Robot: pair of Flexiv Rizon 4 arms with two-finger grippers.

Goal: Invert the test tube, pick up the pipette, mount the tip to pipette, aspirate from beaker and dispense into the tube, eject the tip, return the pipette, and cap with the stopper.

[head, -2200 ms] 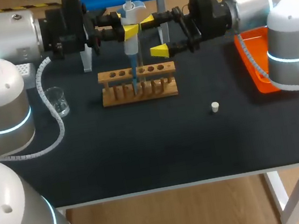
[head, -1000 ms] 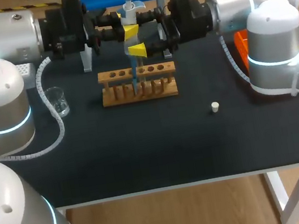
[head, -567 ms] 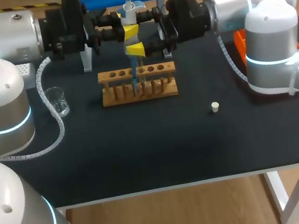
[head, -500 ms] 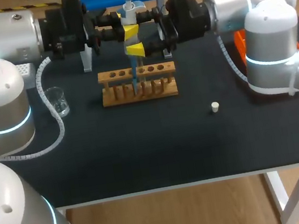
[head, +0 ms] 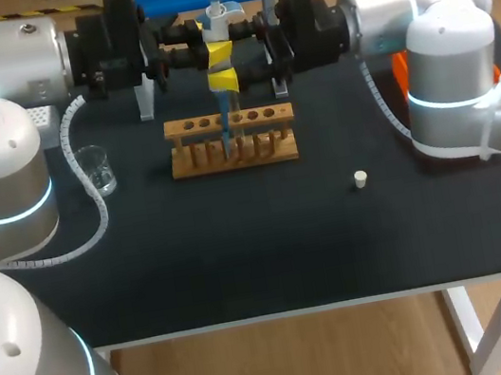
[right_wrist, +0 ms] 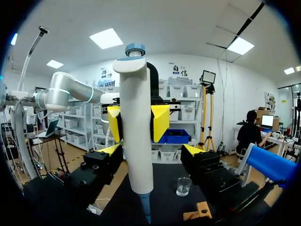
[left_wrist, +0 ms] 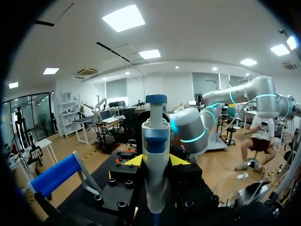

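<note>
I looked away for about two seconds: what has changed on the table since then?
The right hand swept in from the right toward the pipette and now stands open around it, not gripping. The left hand stayed shut on the pipette over the wooden rack. The beaker and stopper did not move.

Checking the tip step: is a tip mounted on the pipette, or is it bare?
Mounted: a blue tip projects below the pipette, down toward the wooden rack.

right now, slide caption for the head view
Pipette held upright, tip down at the wooden rack; white stopper lying apart.
</note>
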